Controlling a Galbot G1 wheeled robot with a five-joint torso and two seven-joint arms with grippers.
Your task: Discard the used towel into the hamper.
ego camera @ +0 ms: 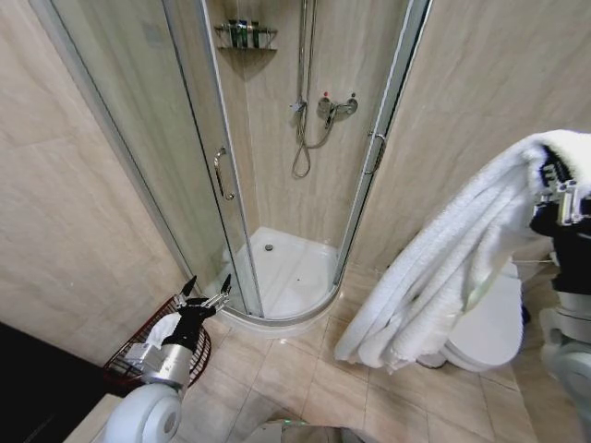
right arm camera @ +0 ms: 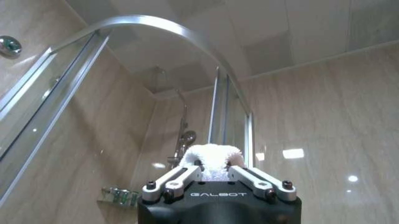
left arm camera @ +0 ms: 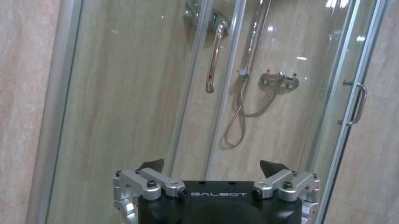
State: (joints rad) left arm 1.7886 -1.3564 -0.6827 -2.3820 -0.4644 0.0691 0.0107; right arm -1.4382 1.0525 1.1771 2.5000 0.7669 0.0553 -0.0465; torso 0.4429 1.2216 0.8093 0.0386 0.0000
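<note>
A big white towel (ego camera: 434, 277) hangs in thick folds from my right gripper (ego camera: 552, 189), raised at the right of the head view above the toilet. In the right wrist view that gripper (right arm camera: 214, 169) is shut on a bunch of the towel (right arm camera: 212, 158), pointing up toward the ceiling. The hamper (ego camera: 118, 362), a dark reddish wire basket, stands on the floor at the lower left beside the shower. My left gripper (ego camera: 205, 291) hovers over the hamper's far rim, open with nothing held. In the left wrist view the left gripper (left arm camera: 212, 165) faces the shower glass.
A curved glass shower cabin (ego camera: 277, 185) with a white tray (ego camera: 291, 272) fills the middle. A white toilet (ego camera: 494, 332) sits at the right, under the hanging towel. Tiled floor (ego camera: 295, 369) lies between the hamper and the toilet. Beige walls close in on both sides.
</note>
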